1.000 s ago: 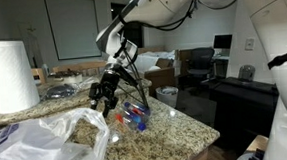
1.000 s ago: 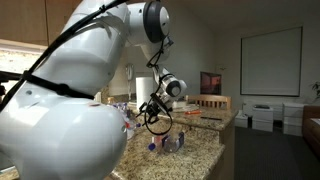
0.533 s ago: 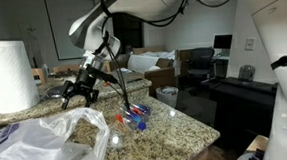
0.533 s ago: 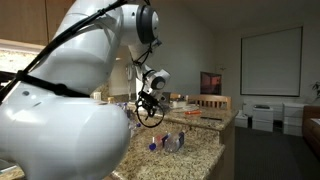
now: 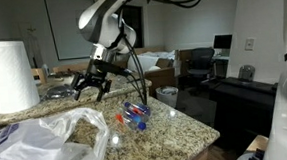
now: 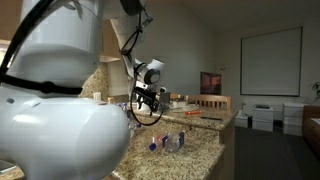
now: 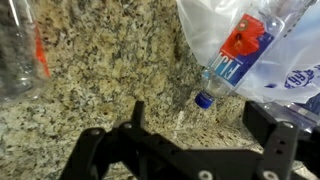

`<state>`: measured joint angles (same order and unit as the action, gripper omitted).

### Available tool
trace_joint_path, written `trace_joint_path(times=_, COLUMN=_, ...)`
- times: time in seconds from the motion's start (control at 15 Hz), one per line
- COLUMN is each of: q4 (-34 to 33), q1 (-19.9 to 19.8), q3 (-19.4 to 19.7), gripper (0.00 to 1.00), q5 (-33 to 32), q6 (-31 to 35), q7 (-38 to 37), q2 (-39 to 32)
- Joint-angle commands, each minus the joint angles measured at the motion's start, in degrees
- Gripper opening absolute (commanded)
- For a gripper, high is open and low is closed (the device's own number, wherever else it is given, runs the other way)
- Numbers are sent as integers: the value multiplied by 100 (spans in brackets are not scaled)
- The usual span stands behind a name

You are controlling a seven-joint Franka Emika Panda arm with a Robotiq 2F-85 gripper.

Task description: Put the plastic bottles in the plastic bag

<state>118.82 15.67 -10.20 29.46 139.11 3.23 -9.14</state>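
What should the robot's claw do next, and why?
Probably swing toward the small clear plastic bottles lying on the speckled granite counter: the black gripper hangs open and empty, and they lie outside the crinkly white plastic bag.

Speckled granite countertop (image 5: pixel 176 126): crinkly translucent white plastic bag (image 5: pixel 47 141) at near left; white paper towel roll (image 5: pixel 8 73) behind it; small clear plastic bottles (image 5: pixel 136 114) lying right of the bag. Wrist view: one bottle (image 7: pixel 235 55) against the bag, another (image 7: pixel 20 50) well apart on the stone.
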Motion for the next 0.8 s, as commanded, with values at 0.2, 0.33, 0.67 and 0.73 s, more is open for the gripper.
trace_joint_path(times=0.2, q4=-253, q1=-10, q3=-348, gripper=100, q5=265, q6=909, q7=-317, q2=-591)
trace_joint_path(times=0.33, q4=-372, q1=46, q3=-589, gripper=100, q5=693, q6=1726, q7=-620, q2=-985)
trace_joint_path(times=0.67, q4=-362, q1=143, q3=-1165, gripper=100, q5=1438, q6=3410, q7=-1219, q2=-1675)
trace_joint_path(times=0.73, q4=-372, q1=180, q3=-1231, gripper=100, q5=1657, q6=3628, q7=-1136, q2=-1766)
